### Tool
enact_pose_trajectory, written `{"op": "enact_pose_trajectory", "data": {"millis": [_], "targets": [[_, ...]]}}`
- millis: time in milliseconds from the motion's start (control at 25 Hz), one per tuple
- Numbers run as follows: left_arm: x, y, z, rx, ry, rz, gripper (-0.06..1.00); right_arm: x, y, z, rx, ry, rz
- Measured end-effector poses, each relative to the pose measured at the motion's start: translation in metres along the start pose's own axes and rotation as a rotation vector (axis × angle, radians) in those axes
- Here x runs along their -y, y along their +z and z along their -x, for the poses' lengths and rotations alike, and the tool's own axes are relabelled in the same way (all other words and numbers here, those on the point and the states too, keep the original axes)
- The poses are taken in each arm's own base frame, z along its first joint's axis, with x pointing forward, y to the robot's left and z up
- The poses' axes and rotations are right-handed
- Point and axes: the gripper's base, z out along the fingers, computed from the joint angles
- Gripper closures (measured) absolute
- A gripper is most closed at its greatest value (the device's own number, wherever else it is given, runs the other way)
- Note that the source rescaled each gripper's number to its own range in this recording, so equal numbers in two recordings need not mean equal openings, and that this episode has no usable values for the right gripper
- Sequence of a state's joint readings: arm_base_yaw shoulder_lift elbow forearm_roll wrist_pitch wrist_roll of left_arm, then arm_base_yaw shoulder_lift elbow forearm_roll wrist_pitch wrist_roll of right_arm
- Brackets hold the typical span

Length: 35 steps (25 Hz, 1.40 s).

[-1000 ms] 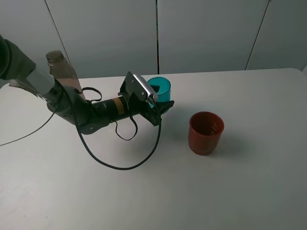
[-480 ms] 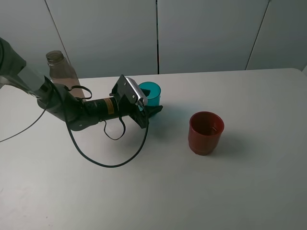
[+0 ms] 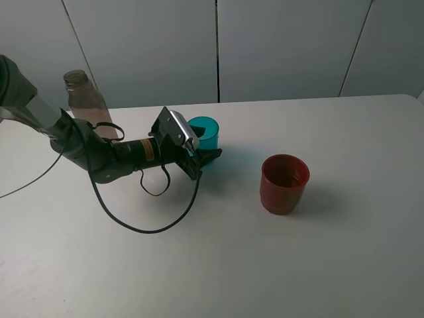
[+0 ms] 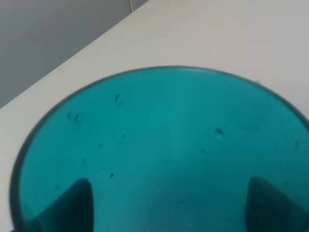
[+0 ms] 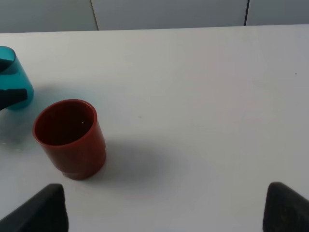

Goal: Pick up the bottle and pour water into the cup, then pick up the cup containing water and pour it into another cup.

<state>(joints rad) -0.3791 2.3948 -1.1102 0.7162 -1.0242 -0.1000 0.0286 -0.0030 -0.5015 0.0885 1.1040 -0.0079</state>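
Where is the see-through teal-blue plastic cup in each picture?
Exterior high: the see-through teal-blue plastic cup sits left of centre, between the left gripper's fingers.
Left wrist: it fills nearly the whole picture, seen from up close.
Right wrist: it sits at the left edge.
Shared landmark: the white table, seen in all three views.

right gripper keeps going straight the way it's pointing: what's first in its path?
Looks free: between the right gripper's fingertips there is only bare table. The red-brown cup sits off to one side, probably clear of the line, though depth is hard to judge.
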Motion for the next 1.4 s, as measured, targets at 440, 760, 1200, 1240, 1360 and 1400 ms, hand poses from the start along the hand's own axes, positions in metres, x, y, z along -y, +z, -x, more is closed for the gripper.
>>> {"op": "enact_pose_trajectory", "data": {"millis": [440,760,1200,1240,1360,1400], "targets": [[0.003,0.000,0.004,0.052,0.013,-0.033,0.02,0.000,0.000,0.000,0.000,0.000,0.000],[-0.004,-0.005,0.040,0.118,0.046,-0.027,-0.03,0.000,0.000,0.000,0.000,0.000,0.000],[-0.031,-0.045,0.153,0.086,-0.116,0.136,-0.04,0.000,0.000,0.000,0.000,0.000,0.000],[-0.034,-0.052,0.162,0.051,-0.131,0.177,-0.04,0.000,0.000,0.000,0.000,0.000,0.000],[-0.039,-0.072,0.188,0.004,-0.184,0.270,-0.04,0.000,0.000,0.000,0.000,0.000,0.000],[-0.041,-0.079,0.193,-0.023,-0.206,0.314,-0.04,0.000,0.000,0.000,0.000,0.000,0.000]]}}
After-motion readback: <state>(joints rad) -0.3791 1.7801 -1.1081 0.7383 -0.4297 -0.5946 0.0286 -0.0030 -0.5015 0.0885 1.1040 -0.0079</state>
